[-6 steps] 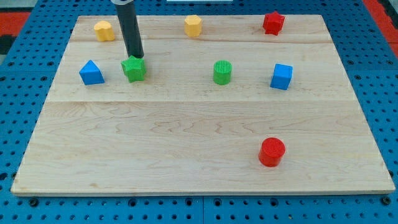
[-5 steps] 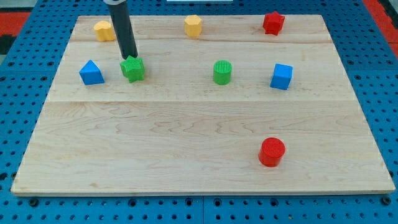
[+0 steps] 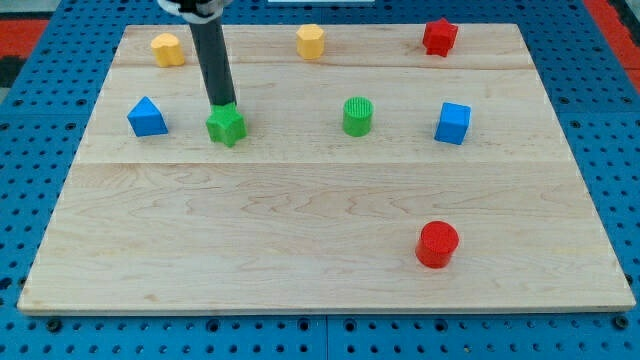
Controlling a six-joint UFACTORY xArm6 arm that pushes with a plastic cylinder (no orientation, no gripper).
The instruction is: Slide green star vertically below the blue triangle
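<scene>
My tip (image 3: 225, 106) sits right on the top edge of the green star (image 3: 227, 126), touching it from the view's top side. The green star lies just to the view's right of the blue triangle (image 3: 147, 117), roughly level with it, not below it yet. No claw on this rig, just the rod, so there is nothing to call wide or narrow. The risk now, I'd say: a push from this side drives the star straight toward the view's bottom, not under the triangle. An off-centre contact could spin it or let it slip away. No containers on the desk (image 3: 300, 260).
</scene>
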